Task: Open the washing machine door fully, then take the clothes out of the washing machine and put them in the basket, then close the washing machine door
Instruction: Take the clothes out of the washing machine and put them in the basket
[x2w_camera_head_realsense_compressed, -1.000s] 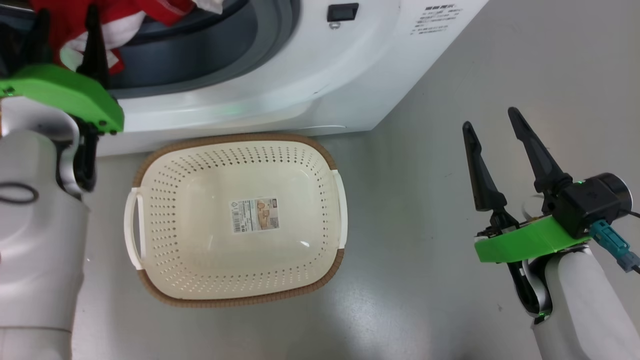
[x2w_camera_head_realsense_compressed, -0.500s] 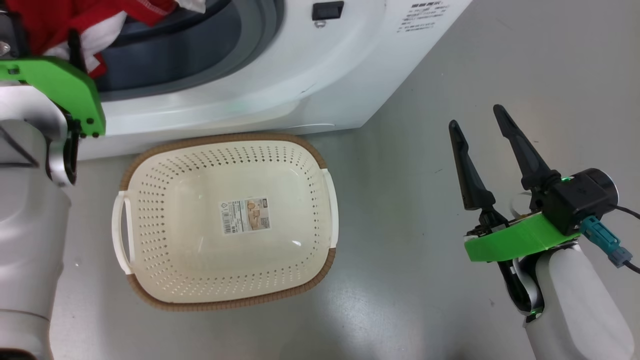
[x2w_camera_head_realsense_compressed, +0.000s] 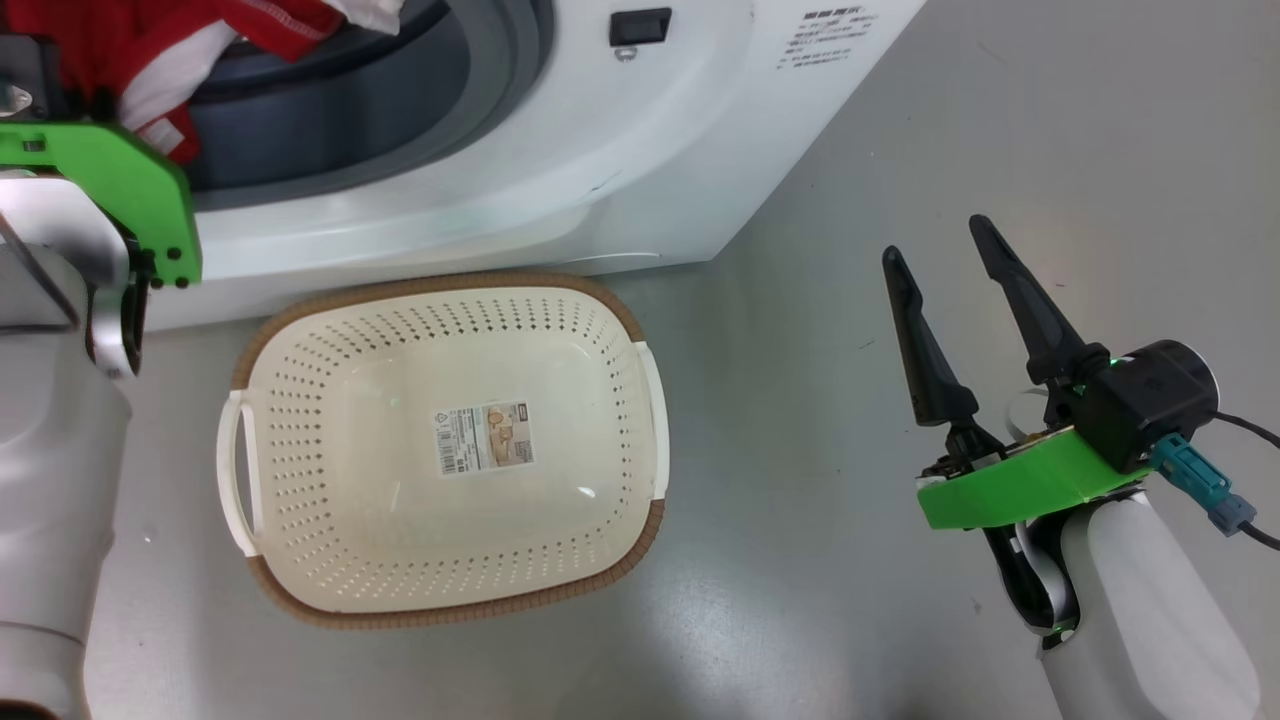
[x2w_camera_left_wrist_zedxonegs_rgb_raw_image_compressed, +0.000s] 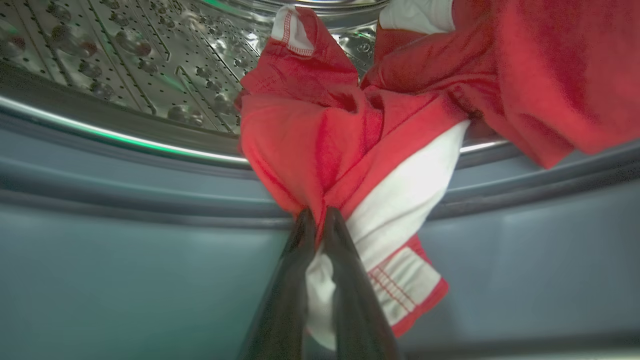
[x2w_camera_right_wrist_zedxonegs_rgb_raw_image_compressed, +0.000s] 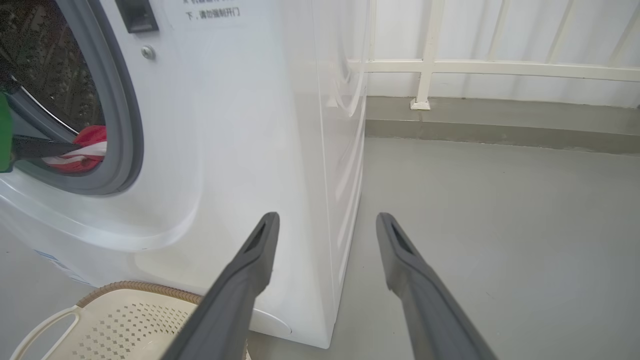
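The left gripper (x2w_camera_left_wrist_zedxonegs_rgb_raw_image_compressed: 315, 216) is clamped on a fold of the red-and-white clothes (x2w_camera_left_wrist_zedxonegs_rgb_raw_image_compressed: 350, 130) at the mouth of the washing machine (x2w_camera_head_realsense_compressed: 560, 150). Its two fingers are pinched together over the grey gasket (x2w_camera_left_wrist_zedxonegs_rgb_raw_image_compressed: 125, 250), and the rest of the fabric drapes back into the steel drum (x2w_camera_left_wrist_zedxonegs_rgb_raw_image_compressed: 125, 60). The basket (x2w_camera_head_realsense_compressed: 450, 282) sits on the grey floor (x2w_camera_head_realsense_compressed: 850, 600) just in front of the machine. The right gripper (x2w_camera_head_realsense_compressed: 935, 240) hangs well off to the side above the floor, jaws spread wide.

The washer (x2w_camera_right_wrist_zedxonegs_rgb_raw_image_compressed: 240, 130) front bears Chinese print (x2w_camera_right_wrist_zedxonegs_rgb_raw_image_compressed: 212, 13) ending "请勿强制开门". A sticker (x2w_camera_head_realsense_compressed: 482, 437) with a barcode lies on the basket (x2w_camera_head_realsense_compressed: 330, 560) bottom, its print too small to read.
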